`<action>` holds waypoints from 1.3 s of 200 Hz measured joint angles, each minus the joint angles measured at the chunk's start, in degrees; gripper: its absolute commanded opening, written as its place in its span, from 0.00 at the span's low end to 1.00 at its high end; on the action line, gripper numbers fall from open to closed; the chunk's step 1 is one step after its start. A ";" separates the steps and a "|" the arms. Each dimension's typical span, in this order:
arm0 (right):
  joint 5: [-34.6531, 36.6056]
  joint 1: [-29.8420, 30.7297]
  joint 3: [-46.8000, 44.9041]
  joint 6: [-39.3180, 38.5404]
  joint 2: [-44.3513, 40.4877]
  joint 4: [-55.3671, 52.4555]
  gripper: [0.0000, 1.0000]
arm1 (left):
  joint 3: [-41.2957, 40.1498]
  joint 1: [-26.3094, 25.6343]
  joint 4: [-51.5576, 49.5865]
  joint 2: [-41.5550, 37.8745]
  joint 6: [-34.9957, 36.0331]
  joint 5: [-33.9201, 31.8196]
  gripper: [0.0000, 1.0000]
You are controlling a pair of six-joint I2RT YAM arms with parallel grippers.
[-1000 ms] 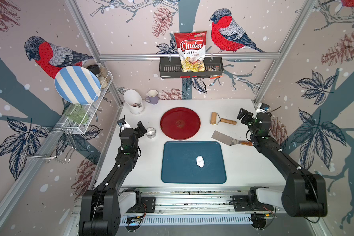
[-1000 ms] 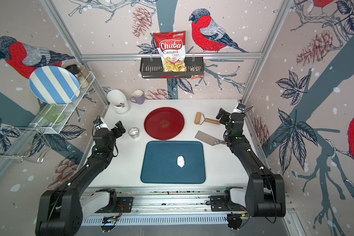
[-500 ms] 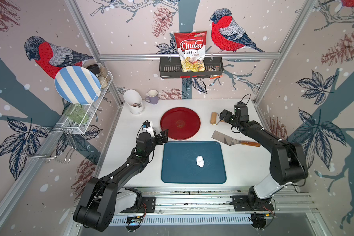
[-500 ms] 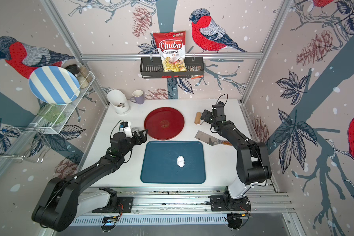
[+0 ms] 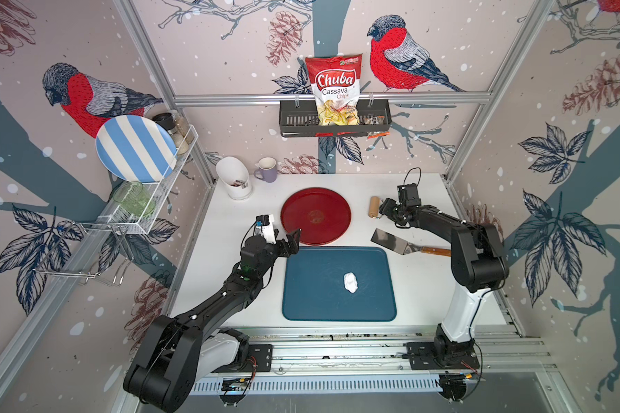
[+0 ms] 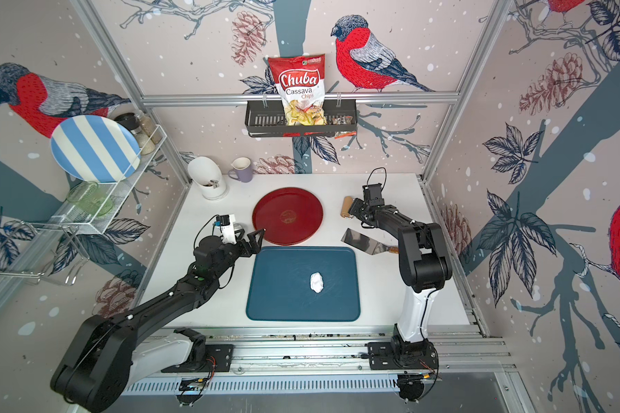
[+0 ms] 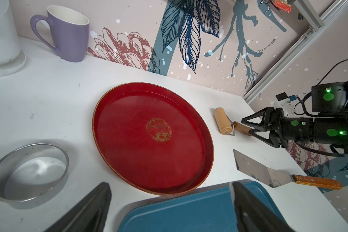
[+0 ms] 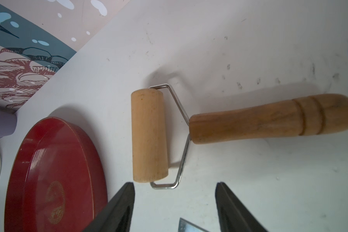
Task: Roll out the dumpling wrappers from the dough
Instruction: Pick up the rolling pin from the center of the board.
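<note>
Hazard: right hand (image 7: pixel 247 126), jaws part-open and empty over rolling pin (image 8: pixel 149 134) beyond blue tray (image 5: pixel 308 307), may knock the handle aside; left hand (image 5: pixel 293 241) wide open, empty; dough (image 5: pixel 350 282) on tray.

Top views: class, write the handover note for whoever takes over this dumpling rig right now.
Left gripper: open, empty, at the far corner of the blue tray.
Right gripper: open, jaws above the wooden roller, not clamped yet.
Dough: unrolled lump on the tray; metal ring cutter beside the red plate; spatula lies on the table.
Done: nothing rolled or cut.
Left: grip roller, flatten dough, cut wrappers.
</note>
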 measured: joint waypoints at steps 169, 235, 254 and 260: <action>-2.32 -0.87 6.23 2.51 10.23 0.15 0.26 | 0.15 -0.28 -0.04 0.22 0.42 -0.07 0.95; -2.69 -1.01 6.86 3.06 11.04 0.46 0.05 | 0.15 -0.31 -0.04 0.22 0.42 -0.09 0.95; -3.37 -1.14 6.86 3.72 11.06 0.39 0.00 | 0.15 -0.31 -0.07 0.07 0.42 -0.09 0.95; -3.50 -1.20 6.86 3.72 11.06 0.42 0.00 | 0.15 -0.31 -0.04 0.00 0.42 -0.09 0.95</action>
